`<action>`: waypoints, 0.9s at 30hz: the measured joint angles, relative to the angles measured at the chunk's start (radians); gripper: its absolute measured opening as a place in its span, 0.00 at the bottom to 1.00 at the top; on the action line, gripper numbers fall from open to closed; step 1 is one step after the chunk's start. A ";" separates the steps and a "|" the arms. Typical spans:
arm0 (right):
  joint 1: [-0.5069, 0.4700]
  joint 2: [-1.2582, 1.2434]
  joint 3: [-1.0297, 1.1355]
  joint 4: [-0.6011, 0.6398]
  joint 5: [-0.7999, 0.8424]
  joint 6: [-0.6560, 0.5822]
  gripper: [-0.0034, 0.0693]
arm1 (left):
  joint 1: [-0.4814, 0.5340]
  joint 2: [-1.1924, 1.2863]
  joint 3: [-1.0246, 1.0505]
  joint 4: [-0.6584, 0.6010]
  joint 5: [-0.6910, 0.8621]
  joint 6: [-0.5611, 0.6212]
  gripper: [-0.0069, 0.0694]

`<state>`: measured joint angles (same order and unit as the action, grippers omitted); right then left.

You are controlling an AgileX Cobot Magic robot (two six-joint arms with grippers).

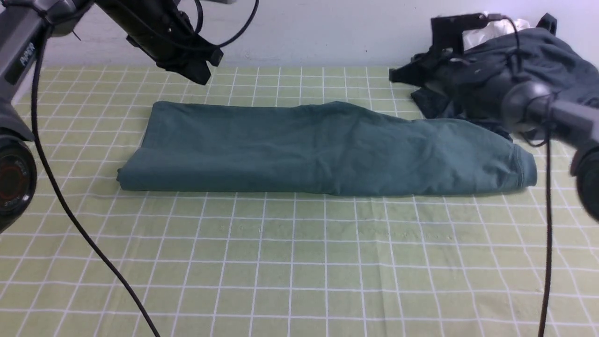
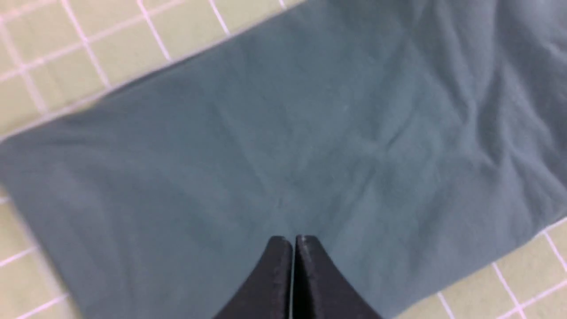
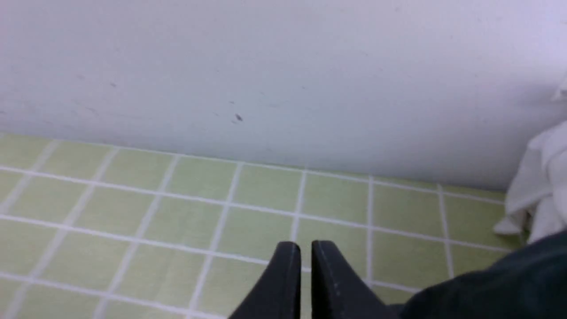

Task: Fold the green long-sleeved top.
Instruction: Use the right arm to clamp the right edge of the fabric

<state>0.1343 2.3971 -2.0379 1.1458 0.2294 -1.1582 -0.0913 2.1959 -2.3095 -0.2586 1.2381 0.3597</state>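
The black fingers [image 3: 283, 283] stand nearly together, a thin gap between them; beyond their tips runs the green-checked desk [image 3: 133, 212], then a white wall [image 3: 266, 66]; off to one side lie white cloth [image 3: 540, 186] and, nearer the fingers, dark fabric [image 3: 496, 288].

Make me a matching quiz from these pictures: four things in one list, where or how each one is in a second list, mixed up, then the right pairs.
Things:
1. green top
2. dark clothes heap
3. white cloth
4. left gripper

Places or states:
A. jaws shut, holding nothing, pointed at green fabric
B. piled at the far right of the table, by the wall
C. folded into a long strip across the middle of the table
D. peeking out behind the dark heap, against the wall

Pairs: 1-C, 2-B, 3-D, 4-A
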 joint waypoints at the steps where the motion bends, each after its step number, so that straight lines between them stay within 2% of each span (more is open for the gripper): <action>1: -0.005 0.000 0.000 -0.004 0.023 0.000 0.11 | 0.000 -0.008 0.006 0.000 0.000 0.000 0.09; 2: -0.030 -0.059 0.000 -0.049 0.182 0.021 0.12 | 0.001 -0.059 0.048 0.036 0.000 -0.007 0.09; 4: -0.059 -0.139 -0.001 -0.186 0.362 0.131 0.13 | 0.003 -0.164 0.146 0.084 0.000 -0.012 0.09; 5: -0.068 -0.190 -0.004 -0.302 0.466 0.275 0.13 | 0.003 -0.232 0.216 0.112 0.000 -0.014 0.09; 6: -0.072 -0.219 -0.006 -0.392 0.529 0.346 0.13 | 0.006 -0.279 0.267 0.124 0.000 -0.016 0.09; 7: -0.073 -0.247 -0.010 -0.514 0.607 0.469 0.13 | 0.007 -0.326 0.321 0.130 0.000 -0.021 0.09; 8: -0.073 -0.267 -0.012 -0.664 0.700 0.644 0.14 | 0.007 -0.410 0.422 0.135 -0.002 -0.035 0.09; 10: -0.073 -0.270 -0.007 -0.863 0.861 0.838 0.15 | 0.008 -0.516 0.563 0.135 -0.020 -0.058 0.09; 13: -0.084 -0.241 0.056 -1.066 0.984 0.985 0.21 | 0.008 -0.676 0.798 0.124 -0.120 -0.085 0.09; 17: -0.109 -0.223 0.148 -1.131 0.984 1.066 0.37 | 0.008 -0.837 1.045 0.133 -0.225 -0.093 0.09; 19: -0.129 -0.223 0.176 -1.146 0.936 1.134 0.48 | 0.008 -0.907 1.156 0.144 -0.255 -0.096 0.09; 23: -0.177 -0.216 0.189 -1.146 0.846 1.236 0.62 | 0.008 -0.991 1.308 0.148 -0.296 -0.100 0.09; 27: -0.207 -0.159 0.189 -1.137 0.839 1.296 0.67 | 0.008 -1.031 1.416 0.148 -0.330 -0.104 0.09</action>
<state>-0.0722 2.2380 -1.8488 0.0083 1.0685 0.1375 -0.0837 1.1648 -0.8937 -0.1102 0.9076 0.2554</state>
